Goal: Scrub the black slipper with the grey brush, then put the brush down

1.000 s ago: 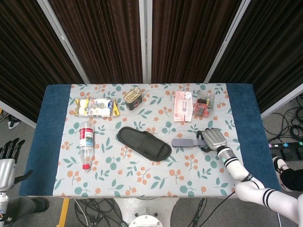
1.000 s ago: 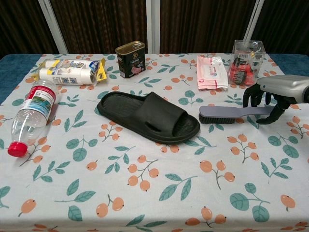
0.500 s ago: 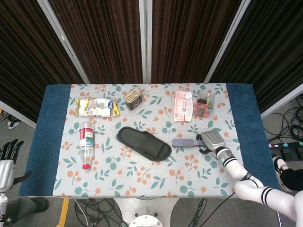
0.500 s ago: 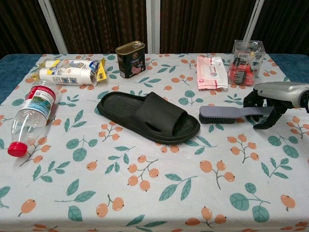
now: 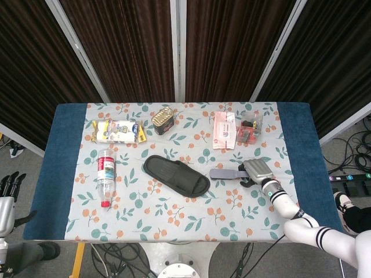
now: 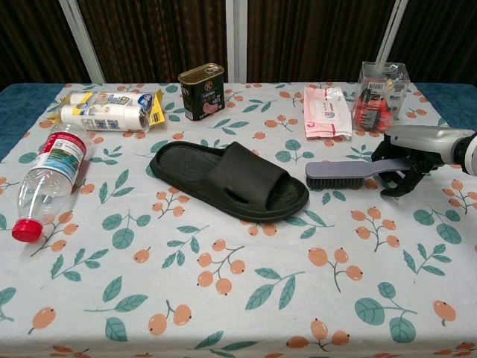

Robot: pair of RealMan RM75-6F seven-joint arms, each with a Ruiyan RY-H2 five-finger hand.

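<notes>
The dark fingers [image 6: 399, 165] of the right hand [image 6: 414, 149] curl around the handle of the grey brush [image 6: 344, 172], gripping it. The chest view shows this grip from the side, with the fingers wrapped under and over the handle. The head view looks down on the right hand [image 5: 256, 171], so only its silver back shows and the fingers are mostly hidden there. The brush lies flat with its bristle end pointing at the black slipper [image 6: 227, 180]. The 2 are near each other but not touching. In the head view, the grey brush [image 5: 225, 174] sits just to the right of the black slipper [image 5: 176, 176], and the slipper lies slanted in the middle of the flowered tablecloth [image 5: 174, 220].

Only the head view shows the left hand [image 5: 7, 200]. It hangs low past the left edge of the table, fingers up and apart, holding nothing.

Farther out, a plastic bottle [image 6: 46, 179] with a red cap lies on its side at the left. A tin can [image 6: 201, 91] stands at the back. A pink packet [image 6: 327, 111] lies beside a clear box [image 6: 378, 96] at the back right. A yellow pack [image 6: 110, 109] lies at the back left.
</notes>
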